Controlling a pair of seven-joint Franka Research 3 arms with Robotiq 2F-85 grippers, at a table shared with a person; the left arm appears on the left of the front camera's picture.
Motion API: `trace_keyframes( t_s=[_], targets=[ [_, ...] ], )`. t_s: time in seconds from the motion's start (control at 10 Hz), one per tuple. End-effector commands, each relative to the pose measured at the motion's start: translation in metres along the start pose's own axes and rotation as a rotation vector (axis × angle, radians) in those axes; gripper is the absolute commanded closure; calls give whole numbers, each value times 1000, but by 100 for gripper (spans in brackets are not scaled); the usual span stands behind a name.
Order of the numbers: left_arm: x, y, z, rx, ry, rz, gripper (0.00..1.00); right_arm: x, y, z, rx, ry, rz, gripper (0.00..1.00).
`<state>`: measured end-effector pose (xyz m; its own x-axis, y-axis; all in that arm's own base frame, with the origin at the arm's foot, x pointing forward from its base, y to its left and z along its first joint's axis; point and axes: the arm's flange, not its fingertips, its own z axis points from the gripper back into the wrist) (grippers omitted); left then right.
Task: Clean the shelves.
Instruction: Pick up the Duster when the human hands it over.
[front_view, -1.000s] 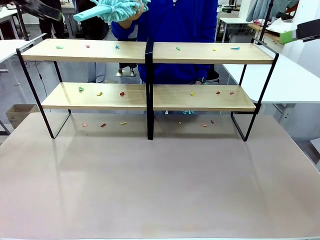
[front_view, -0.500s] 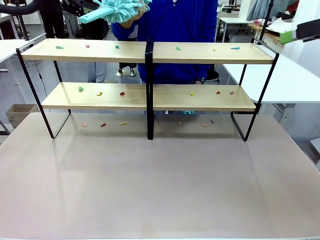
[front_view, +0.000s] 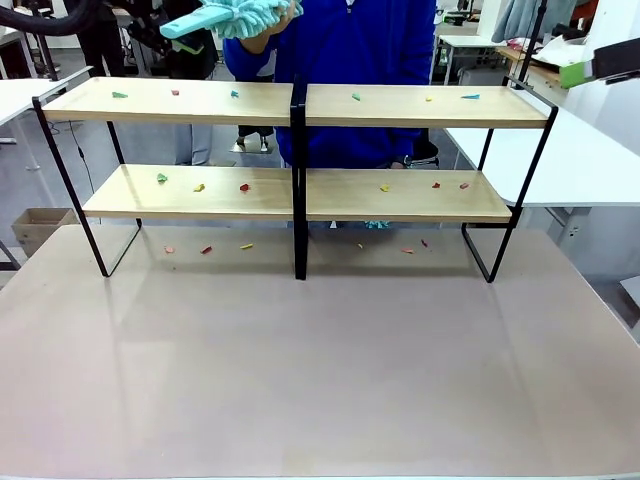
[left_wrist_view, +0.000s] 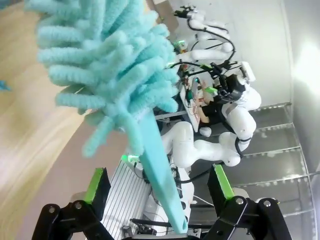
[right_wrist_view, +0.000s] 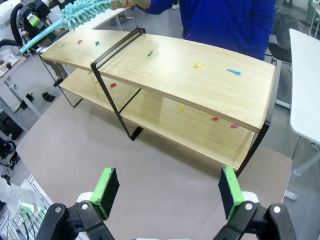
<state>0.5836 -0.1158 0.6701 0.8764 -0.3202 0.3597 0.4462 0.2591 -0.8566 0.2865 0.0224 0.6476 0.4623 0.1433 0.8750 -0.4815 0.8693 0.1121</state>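
Left end effector: my left end effector (left_wrist_view: 159, 181) stands wide, its green pads (left_wrist_view: 97, 184) well apart and closed on nothing.
Between my left fingers: the teal handle of the duster (left_wrist_view: 105, 65) runs down the gap. It is clear of both pads, and its tip is low between the finger bases.
Duster head: fluffy teal strands, seen from my left wrist over a light wooden board.
Duster holder: a person's hand (front_view: 272, 22) grips the duster (front_view: 240, 12) at its fluffy end. The hand is above the left half of the shelves, and the handle points toward my left side. The duster is raised off the top board and does not touch it.
Right end effector: my right end effector (right_wrist_view: 169, 194) is wide, with nothing between its fingers. In the front view it (front_view: 600, 65) hangs high beyond the right end of the shelves, apart from them.
Shelves: the shelves (front_view: 400, 110) stand upright on the far half of the table (front_view: 320, 380). They are two long light boards in a thin black frame with a central black upright. From my right wrist I look down on them (right_wrist_view: 210, 95) at an angle.
Scraps: small coloured scraps (front_view: 355, 97) lie scattered along the top board and on the lower board. More lie on the table under the rack.
Person: a person in a blue top stands just behind the shelves at the far side.
Near table surface: grey-brown.
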Motion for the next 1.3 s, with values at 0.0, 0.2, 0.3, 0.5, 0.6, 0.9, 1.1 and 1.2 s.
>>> trace_keyframes(
  t_s=[0.0,0.2,0.3,0.5,0.6,0.9,1.1,1.2],
  targets=[
    [-4,-1,-8,1,13,-4,0,0,0,0,2,-2,-2,0],
    [-2,-2,-12,-19,5,-15,0,0,0,0,2,-2,-2,0],
    [-3,-2,-13,-23,2,-17,0,0,0,0,2,-2,-2,0],
    [-2,1,-15,-28,-14,-11,8,0,0,0,2,-2,-2,0],
    [0,1,-14,-19,-14,-15,58,0,0,0,2,-2,-2,0],
    [2,4,-14,-40,-69,-20,100,0,0,0,2,-2,-2,0],
    [3,4,-14,-44,-82,-24,84,0,0,0,2,-2,-2,0],
    [2,3,-15,-40,-92,-31,94,0,0,0,2,-2,-2,0]
  ],
)
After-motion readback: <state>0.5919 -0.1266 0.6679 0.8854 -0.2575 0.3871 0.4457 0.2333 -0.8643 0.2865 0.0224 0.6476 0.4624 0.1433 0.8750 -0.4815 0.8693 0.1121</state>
